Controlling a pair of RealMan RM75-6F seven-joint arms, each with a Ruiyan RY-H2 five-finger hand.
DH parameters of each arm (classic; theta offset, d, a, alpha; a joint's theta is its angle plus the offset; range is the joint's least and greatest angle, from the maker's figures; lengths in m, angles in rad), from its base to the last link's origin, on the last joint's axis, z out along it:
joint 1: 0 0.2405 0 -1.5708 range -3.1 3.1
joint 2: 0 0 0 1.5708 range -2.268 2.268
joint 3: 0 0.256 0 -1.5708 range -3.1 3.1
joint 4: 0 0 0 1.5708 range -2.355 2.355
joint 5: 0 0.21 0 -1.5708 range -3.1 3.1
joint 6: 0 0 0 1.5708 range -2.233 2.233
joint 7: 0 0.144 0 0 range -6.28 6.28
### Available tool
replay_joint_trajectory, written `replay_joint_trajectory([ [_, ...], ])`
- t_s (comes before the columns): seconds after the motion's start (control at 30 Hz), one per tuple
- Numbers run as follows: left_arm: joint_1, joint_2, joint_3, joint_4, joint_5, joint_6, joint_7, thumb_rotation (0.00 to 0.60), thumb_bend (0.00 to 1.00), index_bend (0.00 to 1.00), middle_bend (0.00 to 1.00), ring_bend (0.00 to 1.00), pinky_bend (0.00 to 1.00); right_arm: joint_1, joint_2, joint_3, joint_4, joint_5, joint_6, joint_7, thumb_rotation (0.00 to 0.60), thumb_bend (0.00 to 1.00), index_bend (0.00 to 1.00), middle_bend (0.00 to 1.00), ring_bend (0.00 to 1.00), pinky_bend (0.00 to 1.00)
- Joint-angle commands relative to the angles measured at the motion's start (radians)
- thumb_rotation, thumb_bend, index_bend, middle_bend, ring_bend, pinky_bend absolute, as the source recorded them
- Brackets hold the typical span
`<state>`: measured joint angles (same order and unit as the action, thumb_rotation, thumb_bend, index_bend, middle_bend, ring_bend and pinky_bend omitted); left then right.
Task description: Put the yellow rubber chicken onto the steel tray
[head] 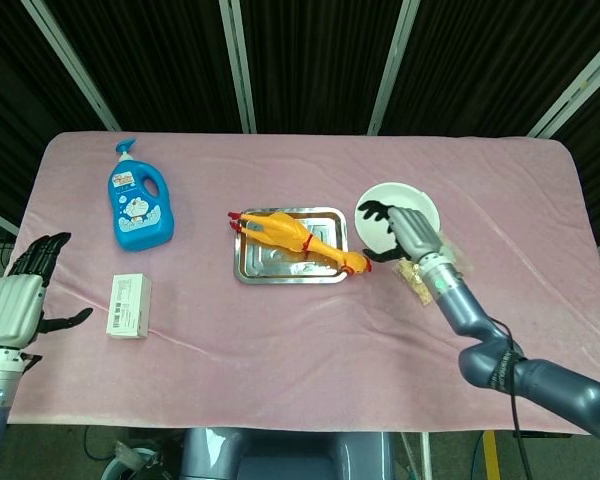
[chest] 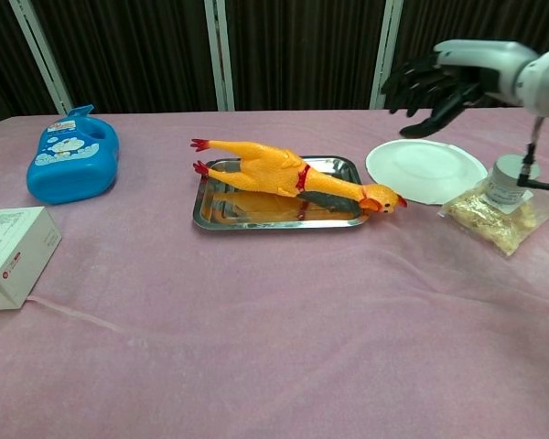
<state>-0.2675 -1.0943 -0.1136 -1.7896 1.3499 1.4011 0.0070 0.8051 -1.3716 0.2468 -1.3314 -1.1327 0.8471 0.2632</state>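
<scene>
Right hand (chest: 439,82) open, well above plate

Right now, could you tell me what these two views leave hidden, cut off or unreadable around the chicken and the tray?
- Steel tray floor under the yellow rubber chicken: covered by its body in both views.
- White box: cut by the chest view's left edge; its print is too small to read.
- Left hand: absent from the chest view; the head view's left edge clips it.
- Jar on the snack bag: label too small; the right hand covers it in the head view.
</scene>
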Motion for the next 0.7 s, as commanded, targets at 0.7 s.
replay_joint_trajectory([
  [0.7, 0.183, 0.012, 0.106, 0.100, 0.136, 0.200, -0.063, 0.600, 0.05, 0.06, 0.06, 0.03, 0.08, -0.554, 0.164, -0.222, -0.258, -0.178, 0.702, -0.283, 0.600, 0.28, 0.00, 0.15, 0.03, 0.17],
])
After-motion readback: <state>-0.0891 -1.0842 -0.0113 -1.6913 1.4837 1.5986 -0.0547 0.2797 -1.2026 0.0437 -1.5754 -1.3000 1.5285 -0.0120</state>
